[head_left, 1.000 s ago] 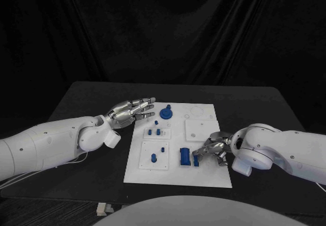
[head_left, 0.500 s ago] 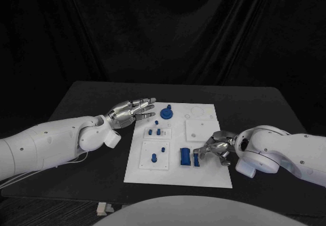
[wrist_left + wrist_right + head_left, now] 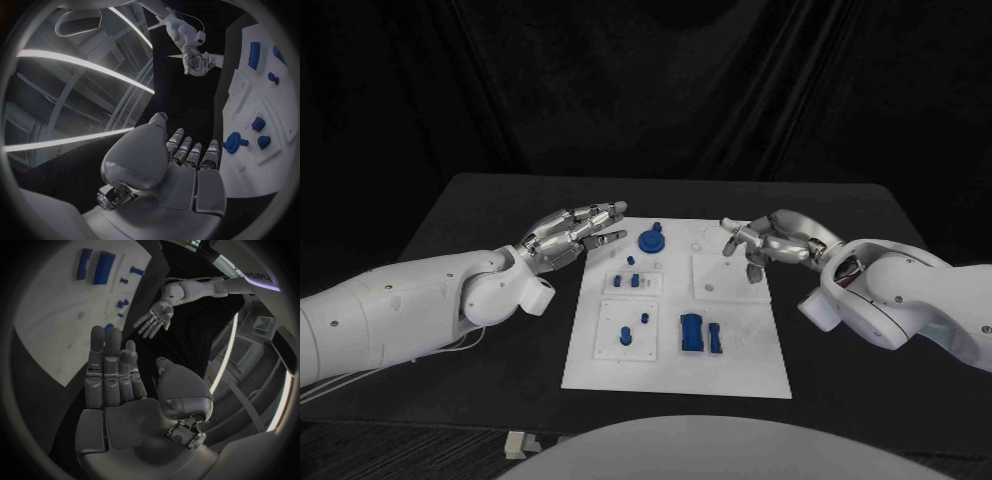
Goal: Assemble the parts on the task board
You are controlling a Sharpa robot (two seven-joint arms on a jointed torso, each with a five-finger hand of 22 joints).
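1. The black bench (image 3: 488, 205) spreads before me, bearing the white task board (image 3: 733, 375) at its middle.
2. My left arm (image 3: 401, 305) reaches in along the board's left side; my right arm (image 3: 906, 300) bends in from the right, over the bench beside the board.
3. My left robot hand (image 3: 571, 236) hovers at the board's far left edge, fingers (image 3: 187, 152) straight, close side by side and empty, pointing across toward the board.
4. My right robot hand (image 3: 769, 238) hangs over the board's far right corner, just starting to open, fingers (image 3: 106, 365) still curled, gripping nothing.
5. A raised white square panel (image 3: 728, 277) sits on the board's right half, just below my right robot hand.
6. Another white panel (image 3: 629, 330) lies on the near left of the board, carrying small blue pieces.
7. Two upright blue blocks (image 3: 700, 333) stand side by side near the board's middle, toward the near edge, apart from both hands.
8. A round blue knob part (image 3: 652, 240) stands at the far edge of the board, just beside my left fingertips but not touched.
9. Small blue pegs (image 3: 629, 282) cluster between the knob and the near left panel.
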